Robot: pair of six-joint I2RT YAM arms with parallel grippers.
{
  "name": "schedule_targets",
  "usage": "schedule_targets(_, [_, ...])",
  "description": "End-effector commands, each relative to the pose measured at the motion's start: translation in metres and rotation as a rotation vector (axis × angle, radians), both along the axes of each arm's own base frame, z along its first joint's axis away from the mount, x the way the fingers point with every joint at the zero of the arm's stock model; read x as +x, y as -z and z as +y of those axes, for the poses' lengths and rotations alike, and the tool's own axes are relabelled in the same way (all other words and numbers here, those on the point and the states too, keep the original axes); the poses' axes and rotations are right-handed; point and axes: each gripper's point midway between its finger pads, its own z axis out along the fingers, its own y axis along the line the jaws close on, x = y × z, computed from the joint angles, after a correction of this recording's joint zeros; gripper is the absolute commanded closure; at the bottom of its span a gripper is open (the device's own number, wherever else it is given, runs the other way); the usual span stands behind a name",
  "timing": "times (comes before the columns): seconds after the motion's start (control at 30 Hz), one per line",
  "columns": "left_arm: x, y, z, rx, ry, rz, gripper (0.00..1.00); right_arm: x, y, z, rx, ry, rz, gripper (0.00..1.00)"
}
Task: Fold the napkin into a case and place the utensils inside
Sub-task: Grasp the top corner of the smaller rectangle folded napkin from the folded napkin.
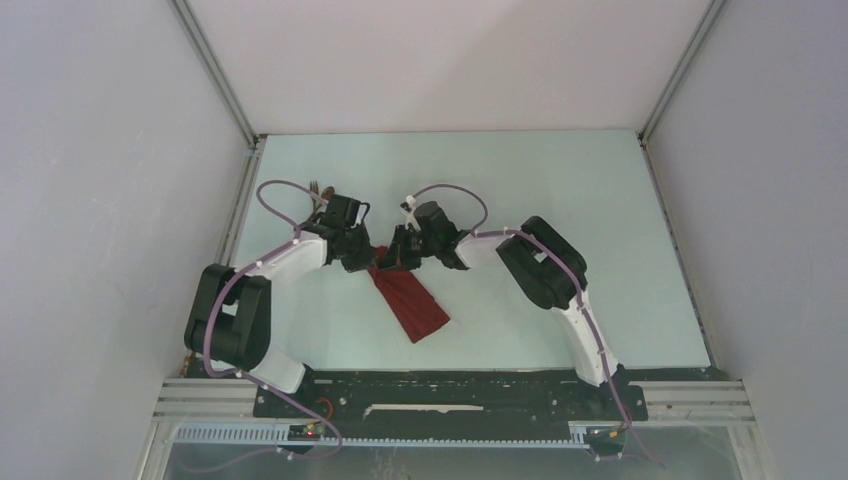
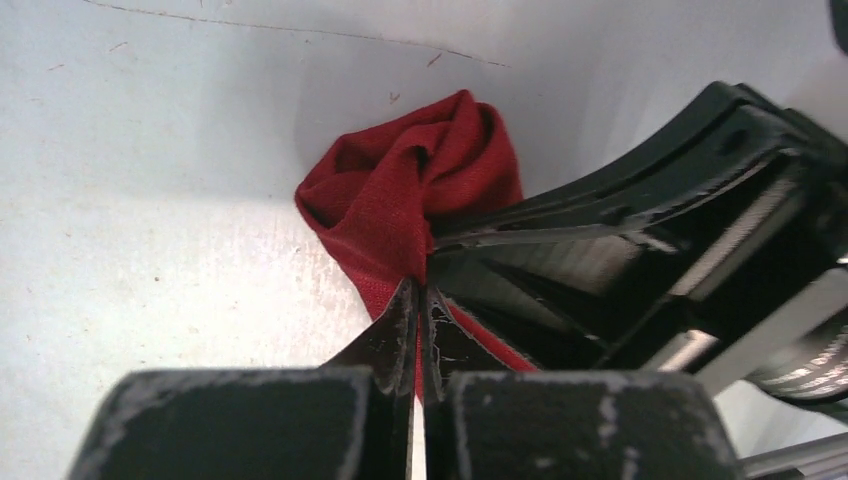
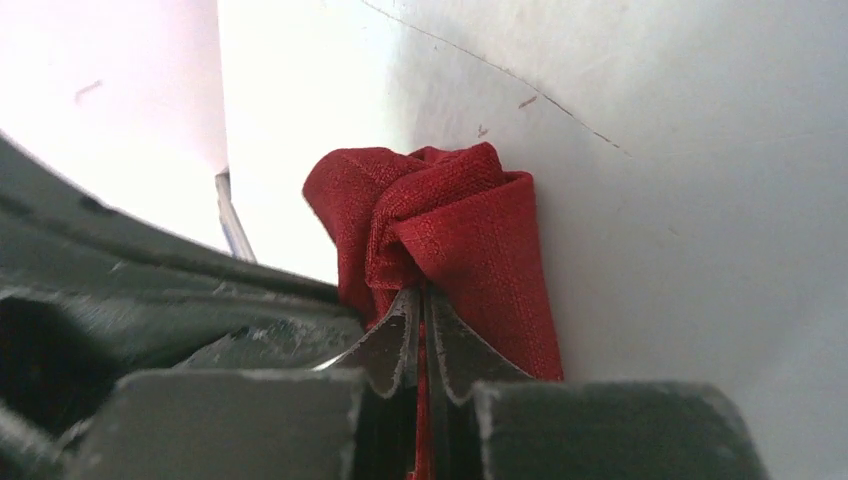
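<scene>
The left pincer (image 2: 420,297) is clenched on the napkin (image 2: 405,190), its tips pressed together with red cloth caught between them. The right pincer (image 3: 422,305) is clenched on the same end of the napkin, a thin line of red showing between its jaws. The two pincers meet almost tip to tip, the right one's black finger lying just beside the left's. Beyond the tips the cloth bunches into a twisted, rolled knot. From there the napkin runs as a narrow folded strip toward the near edge of the desk (image 1: 560,190), lying flat a little left of the middle.
</scene>
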Motion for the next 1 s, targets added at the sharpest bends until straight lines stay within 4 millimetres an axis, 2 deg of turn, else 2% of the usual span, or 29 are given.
schedule_targets(0.0, [0.012,-0.038,-0.018,-0.111,0.013,-0.105,1.00,-0.013,0.041,0.001,-0.262,0.095,-0.010,0.95])
schedule_targets(0.07, [0.010,-0.039,-0.020,-0.125,0.012,-0.098,1.00,-0.013,0.046,0.003,-0.301,0.112,-0.013,0.94])
schedule_targets(0.2, [0.004,-0.021,-0.020,-0.133,-0.009,-0.022,1.00,-0.010,0.023,0.020,-0.209,0.037,-0.045,0.91])
schedule_targets(0.27, [0.000,-0.014,-0.014,-0.122,-0.027,-0.001,1.00,-0.010,0.011,0.017,-0.180,0.009,-0.074,0.87])
schedule_targets(0.33, [-0.002,-0.016,-0.006,-0.111,-0.043,-0.004,1.00,-0.009,0.007,0.008,-0.133,0.020,-0.065,0.87])
schedule_targets(0.4, [-0.004,-0.022,0.004,-0.064,-0.057,-0.026,0.93,-0.007,0.009,0.003,-0.124,0.020,-0.045,0.88])
schedule_targets(0.5, [-0.003,-0.023,0.032,0.086,-0.105,-0.048,0.82,-0.009,0.014,0.005,-0.114,0.004,-0.030,0.89])
schedule_targets(0.6, [-0.005,-0.016,0.041,0.157,-0.106,-0.004,0.79,-0.011,0.015,0.006,-0.112,-0.002,-0.030,0.89])
schedule_targets(0.8, [0.003,-0.007,0.037,0.228,-0.074,0.032,0.72,-0.010,0.014,0.006,-0.107,-0.001,-0.031,0.91])
schedule_targets(0.97, [0.010,-0.003,0.035,0.268,-0.055,0.049,0.74,-0.010,0.014,0.006,-0.106,-0.005,-0.031,0.91])
